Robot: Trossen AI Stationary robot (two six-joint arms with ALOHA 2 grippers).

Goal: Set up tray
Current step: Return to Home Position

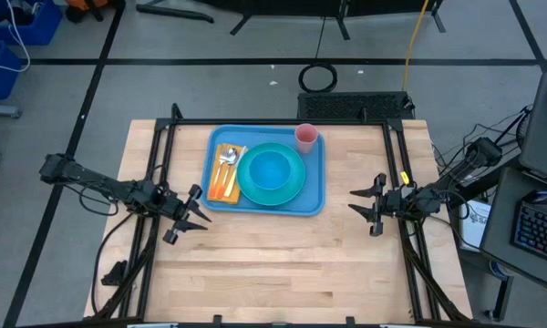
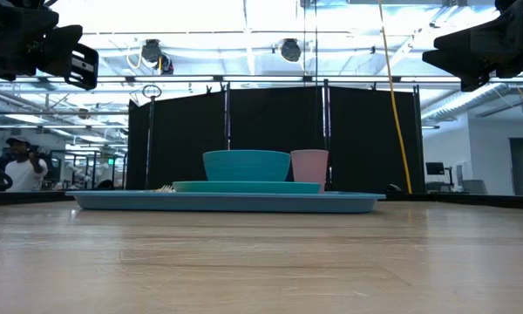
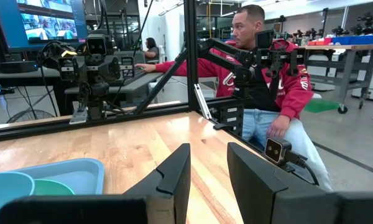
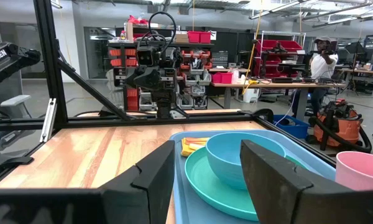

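The light-blue tray [image 1: 314, 196] lies flat on the far middle of the wooden table. On it rest a teal plate [image 1: 296, 187] with a teal bowl [image 1: 270, 169] in it, a pink cup [image 1: 306, 138] upright at the far right corner, and an orange napkin [image 1: 221, 187] with metal cutlery [image 1: 226, 160] on top. My left gripper [image 1: 201, 206] hovers open off the tray's near left corner. My right gripper [image 1: 354, 200] hovers open to the tray's right. Both point level toward the tray, clear of the table. The right wrist view shows the bowl [image 4: 242, 155] and cup [image 4: 360, 171] ahead.
A black frame [image 1: 283, 122] runs round the table's edges. Bare wood [image 1: 283, 264] covers the near half of the table. In the left wrist view a person in a red top [image 3: 280, 81] sits beyond the table's right side, behind another black arm.
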